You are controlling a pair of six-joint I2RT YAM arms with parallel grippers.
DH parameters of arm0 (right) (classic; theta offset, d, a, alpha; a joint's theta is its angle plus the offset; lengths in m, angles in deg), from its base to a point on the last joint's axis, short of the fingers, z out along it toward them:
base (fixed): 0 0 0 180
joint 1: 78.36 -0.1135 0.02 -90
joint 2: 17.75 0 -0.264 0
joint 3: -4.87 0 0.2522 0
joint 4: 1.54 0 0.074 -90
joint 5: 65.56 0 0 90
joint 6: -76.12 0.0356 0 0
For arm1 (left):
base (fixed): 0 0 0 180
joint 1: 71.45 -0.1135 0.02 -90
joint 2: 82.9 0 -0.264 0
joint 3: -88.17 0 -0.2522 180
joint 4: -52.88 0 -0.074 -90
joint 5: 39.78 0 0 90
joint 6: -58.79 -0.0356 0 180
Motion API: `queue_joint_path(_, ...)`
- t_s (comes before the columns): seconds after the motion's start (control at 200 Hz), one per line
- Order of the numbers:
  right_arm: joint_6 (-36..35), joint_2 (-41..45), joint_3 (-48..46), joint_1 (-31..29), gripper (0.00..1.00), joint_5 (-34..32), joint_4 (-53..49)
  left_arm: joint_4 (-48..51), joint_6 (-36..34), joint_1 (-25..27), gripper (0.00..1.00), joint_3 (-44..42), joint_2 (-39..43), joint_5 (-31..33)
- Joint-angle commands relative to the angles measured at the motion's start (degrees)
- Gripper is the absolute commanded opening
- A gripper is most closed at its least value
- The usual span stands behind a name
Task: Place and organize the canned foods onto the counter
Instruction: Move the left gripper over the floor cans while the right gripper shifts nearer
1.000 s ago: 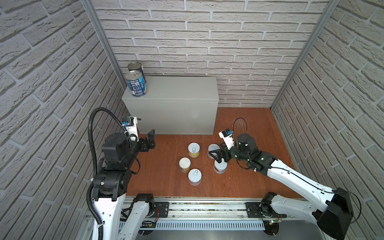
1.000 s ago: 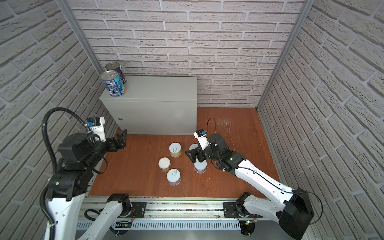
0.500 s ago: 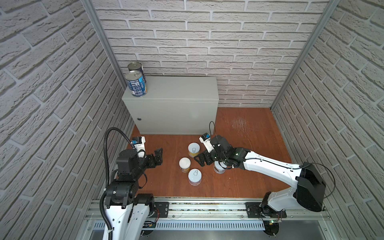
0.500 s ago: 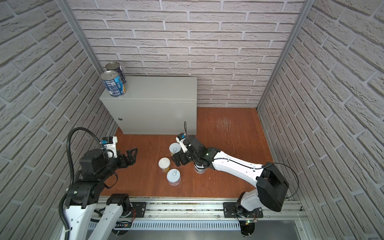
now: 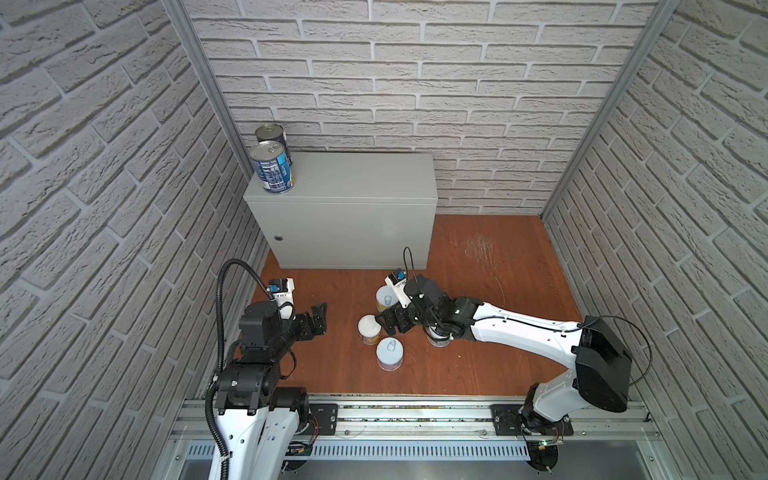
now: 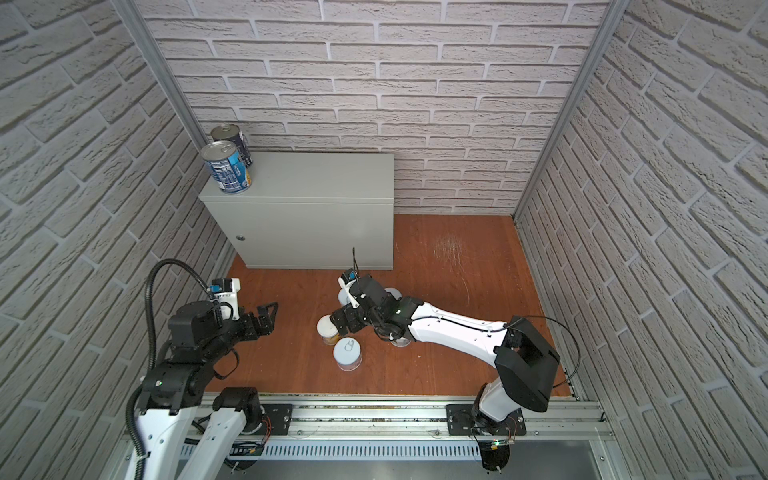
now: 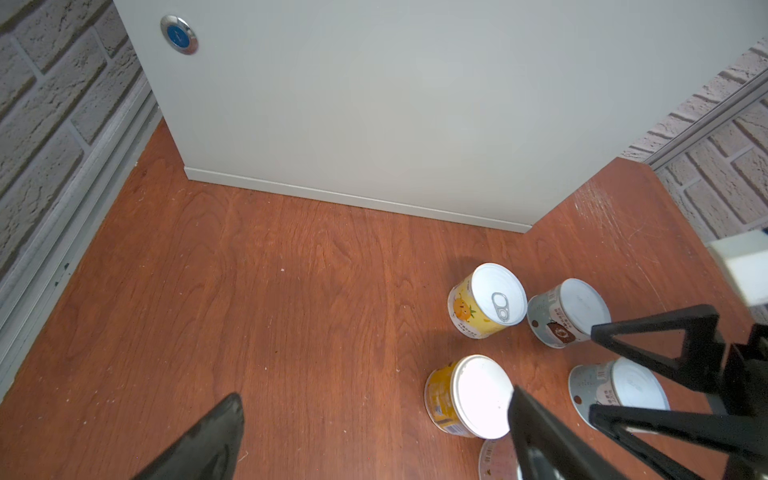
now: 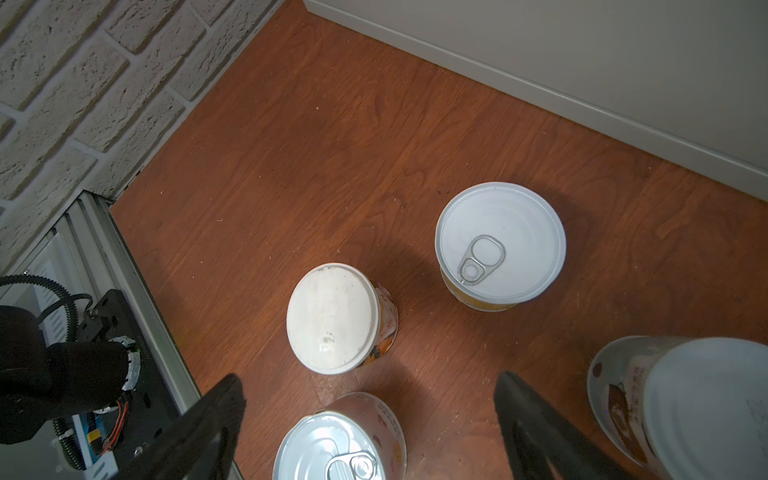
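Plain-lidded yellow can [image 8: 332,318] lies just ahead of wide-open, empty right jaws; left jaws open.

Wht arms [image 5: 519,330], blk joints [image 5: 600,365], cables [image 5: 219,307]

No legible txt; print on blue-label can [image 5: 272,174] too small.

Left fingers [image 7: 199,444], right fingers [image 8: 208,428]: apparently apart.
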Motion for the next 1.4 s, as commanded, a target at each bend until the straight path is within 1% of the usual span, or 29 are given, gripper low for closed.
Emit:
queue_joint_path(0.0, 0.1, 2.7, -2.2, -0.9, 0.95, -0.8, 6.9, -2.7, 0.5, 0.3, 0.98, -1.4, -0.6, -0.8)
queue_joint_path(0.235, 0.0, 7.8, -8.1, -0.9, 0.95, -3.6, 8.3, -4.4, 3.3, 0.3, 0.98, -2.4, -2.4, -4.9)
queue_joint_path(0.385, -1.0, 10.8, -10.0, -1.0, 0.95, -5.2, 6.4, -4.3, 3.6, 0.6, 0.98, -1.9, -5.4, -6.4)
queue_joint_path(0.52, -1.9, 13.0, -11.2, -1.0, 0.95, -7.5, 5.6, -5.5, 6.1, 2.2, 0.98, -1.8, -7.0, -6.5)
queue_joint_path(0.63, -2.8, 14.3, -12.0, -0.9, 0.95, -8.5, 5.7, -5.6, 7.0, 5.9, 0.98, -1.5, -8.7, -4.4)
queue_joint_path(0.755, -3.6, 15.7, -13.0, -1.0, 0.95, -8.8, 6.2, -4.8, 7.4, 10.9, 0.98, -0.3, -11.1, -0.4)
queue_joint_path(0.955, -3.9, 18.6, -16.4, -0.9, 0.95, -10.1, 7.6, -6.6, 9.7, 18.0, 0.98, -0.2, -14.2, 2.9)
queue_joint_path(0.97, -3.8, 18.8, -16.7, -0.9, 0.95, -10.3, 7.7, -6.6, 9.7, 18.4, 0.98, -0.1, -15.7, 3.2)
queue_joint_path(1.065, -3.3, 20.3, -18.3, -1.0, 0.95, -11.1, 7.9, -7.7, 9.6, 21.6, 0.98, 0.0, -17.9, 5.0)
queue_joint_path(1.13, -3.2, 21.4, -19.4, -1.0, 0.95, -11.6, 8.0, -8.6, 9.6, 23.2, 0.98, 0.0, -19.3, 6.1)
queue_joint_path(1.395, -2.7, 26.1, -22.2, -0.9, 0.95, -14.7, 7.4, -12.4, 10.7, 26.6, 0.98, -0.4, -24.7, 6.4)
